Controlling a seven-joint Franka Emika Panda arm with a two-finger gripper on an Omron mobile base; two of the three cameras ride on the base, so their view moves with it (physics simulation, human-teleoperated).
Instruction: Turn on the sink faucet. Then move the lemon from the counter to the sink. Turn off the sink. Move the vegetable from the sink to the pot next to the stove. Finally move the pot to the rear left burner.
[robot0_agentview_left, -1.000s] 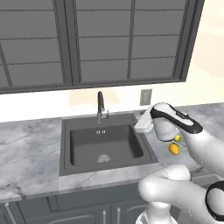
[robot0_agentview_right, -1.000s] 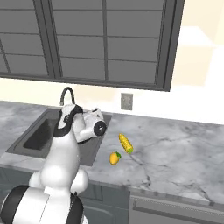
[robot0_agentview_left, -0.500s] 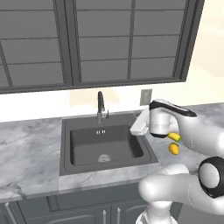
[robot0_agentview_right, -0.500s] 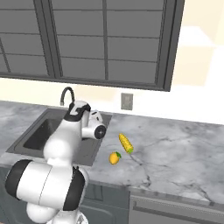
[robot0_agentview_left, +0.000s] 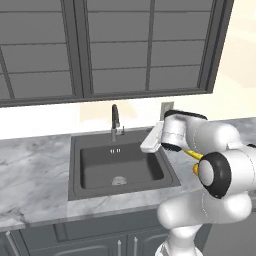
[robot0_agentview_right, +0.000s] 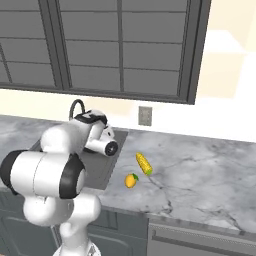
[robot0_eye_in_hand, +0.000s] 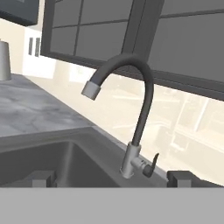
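Faucet (robot0_eye_in_hand: 139, 118) upright, spout arcing left over sink (robot0_eye_in_hand: 52, 157); pincer (robot0_eye_in_hand: 111, 178) released, fingertips spread, level with faucet base.

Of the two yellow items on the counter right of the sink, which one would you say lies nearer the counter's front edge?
The lemon, small and round; the long corn cob lies behind it, toward the wall.

Flat, even rendered light, bright overall, no clear source. Warm wash on the wall behind the faucet (robot0_eye_in_hand: 131, 113). Sink (robot0_agentview_left: 120, 167) basin reads dark, soft shading only, no hard cast shadows. No glare. Base views slightly soft/low-res; no edge distortion or motion blur.
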